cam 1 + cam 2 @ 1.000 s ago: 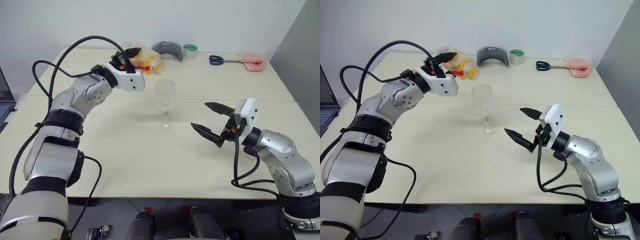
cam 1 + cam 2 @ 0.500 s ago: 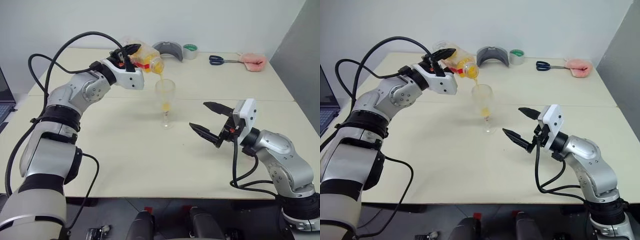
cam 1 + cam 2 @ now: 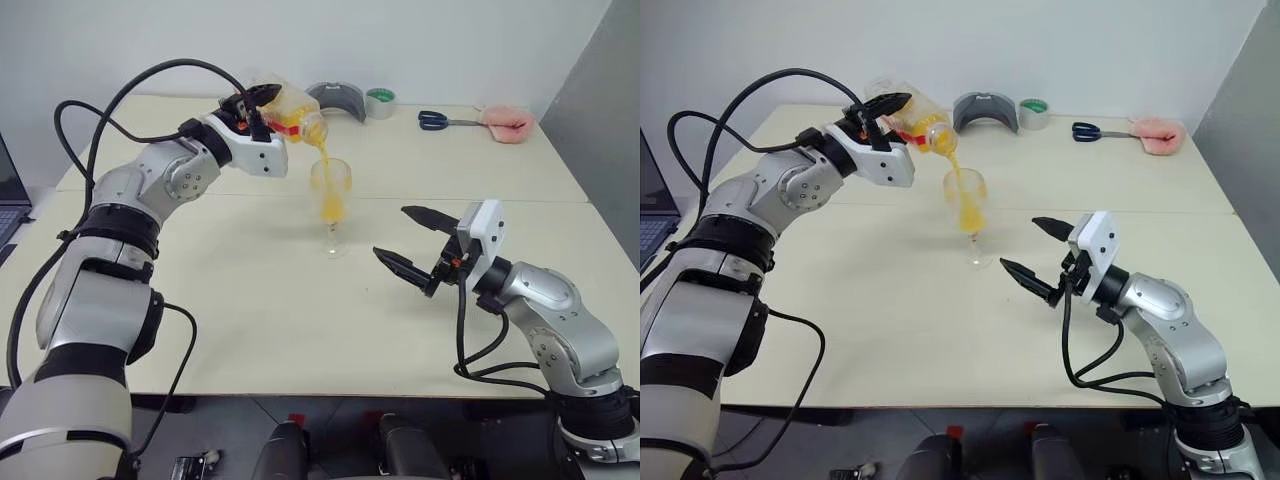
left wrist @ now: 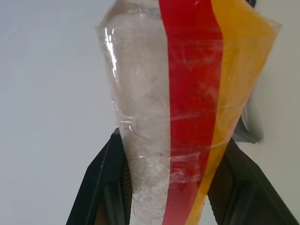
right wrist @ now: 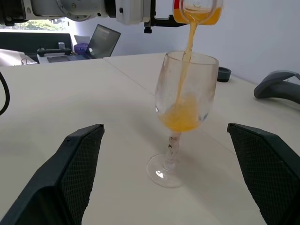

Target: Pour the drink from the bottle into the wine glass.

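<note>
A: What does the left gripper [image 3: 258, 104] have hold of?

B: Its two black fingers are clamped on the small clear plastic bottle [image 3: 290, 112], crinkled film with a red strip label, tipped mouth-down above the clear stemmed wine glass [image 3: 331, 205]. A thin stream of translucent orange-yellow drink [image 5: 183, 117] falls from the neck into the rounded bowl, where a pool has gathered at the bottom.

A: And the glass itself?

B: Upright on its round foot on the smooth cream tabletop [image 3: 260, 310], thin stem, the bowl's walls smeared and cloudy.

A: The right gripper [image 3: 410, 242]?

B: Spread wide, holding nothing, level above the table just to the right of the glass. In its wrist view the textured black pads [image 5: 79, 164] frame the glass on either side without touching it.

A: Anything at the back?

B: A grey curved plastic piece [image 3: 336, 99], a roll of tape [image 3: 379, 102], blue-handled scissors [image 3: 440, 120] and a soft pink cloth [image 3: 505, 124], well apart from the glass.
</note>
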### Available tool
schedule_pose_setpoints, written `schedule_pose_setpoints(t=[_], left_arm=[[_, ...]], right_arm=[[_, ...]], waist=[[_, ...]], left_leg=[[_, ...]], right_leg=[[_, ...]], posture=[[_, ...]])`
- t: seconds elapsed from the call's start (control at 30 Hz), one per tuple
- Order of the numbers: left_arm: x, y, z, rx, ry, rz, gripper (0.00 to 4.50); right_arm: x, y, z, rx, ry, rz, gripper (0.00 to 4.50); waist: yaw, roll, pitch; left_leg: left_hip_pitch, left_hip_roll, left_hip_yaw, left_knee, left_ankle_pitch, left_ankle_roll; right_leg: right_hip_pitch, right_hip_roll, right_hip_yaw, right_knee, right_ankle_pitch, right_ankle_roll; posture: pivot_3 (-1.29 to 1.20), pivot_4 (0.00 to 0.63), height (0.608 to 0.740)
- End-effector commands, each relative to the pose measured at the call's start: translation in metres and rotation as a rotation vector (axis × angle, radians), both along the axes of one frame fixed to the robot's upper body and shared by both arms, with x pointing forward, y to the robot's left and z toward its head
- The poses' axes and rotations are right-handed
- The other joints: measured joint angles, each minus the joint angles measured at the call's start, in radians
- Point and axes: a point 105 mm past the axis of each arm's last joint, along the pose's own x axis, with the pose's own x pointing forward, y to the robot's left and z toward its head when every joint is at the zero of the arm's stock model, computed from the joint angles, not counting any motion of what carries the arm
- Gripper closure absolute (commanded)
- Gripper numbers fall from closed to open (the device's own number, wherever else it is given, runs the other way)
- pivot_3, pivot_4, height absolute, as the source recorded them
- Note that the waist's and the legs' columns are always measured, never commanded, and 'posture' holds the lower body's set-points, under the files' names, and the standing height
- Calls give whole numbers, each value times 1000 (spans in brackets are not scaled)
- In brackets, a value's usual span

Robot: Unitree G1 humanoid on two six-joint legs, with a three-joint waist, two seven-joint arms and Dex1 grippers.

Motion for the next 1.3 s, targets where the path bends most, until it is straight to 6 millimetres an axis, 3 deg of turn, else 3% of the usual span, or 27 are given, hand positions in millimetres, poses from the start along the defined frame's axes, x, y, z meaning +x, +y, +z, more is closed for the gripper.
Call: schedule_pose_setpoints(t=[0.03,1.3], left_arm=[[-5,2,26,-6,-80,-7,2806],[-4,5,33,49,-131,11,2806]], right_arm=[[-8,6,12,7,-63,26,0],[-10,10,3,-21,-53,32,0]], waist=[[0,0,0],[0,0,0]], left_leg=[[0,0,0,0,0,0],[0,0,0,1,0,0]], right_leg=[[0,0,0,0,0,0],[0,0,0,1,0,0]], posture=[[0,150,740],[0,150,740]])
